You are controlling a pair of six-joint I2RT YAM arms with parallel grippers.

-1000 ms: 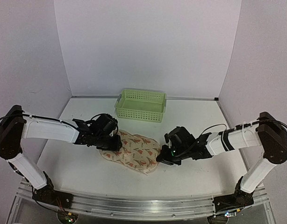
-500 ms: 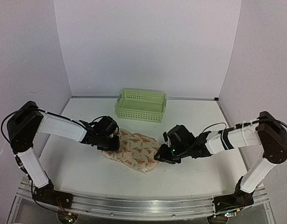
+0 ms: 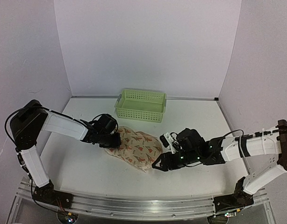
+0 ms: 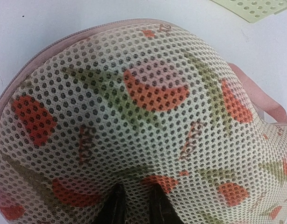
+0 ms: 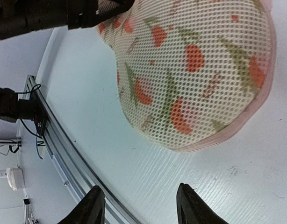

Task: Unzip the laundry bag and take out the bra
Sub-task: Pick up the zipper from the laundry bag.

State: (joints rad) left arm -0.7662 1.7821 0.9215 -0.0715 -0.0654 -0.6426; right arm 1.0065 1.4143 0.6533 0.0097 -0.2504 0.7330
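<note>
Centrally on the bench, the laundry bag is seen lying. Mesh of its left lobe is touched by the part-open left claw. The right claw is held spread apart just beside the right lobe, not touching it.

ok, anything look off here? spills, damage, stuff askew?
Nothing stands out. The laundry bag lies intact on the table, pink edging closed where visible. The left gripper is part open on its mesh; the right gripper is open beside its near end, not touching. The green basket sits upright behind.
</note>
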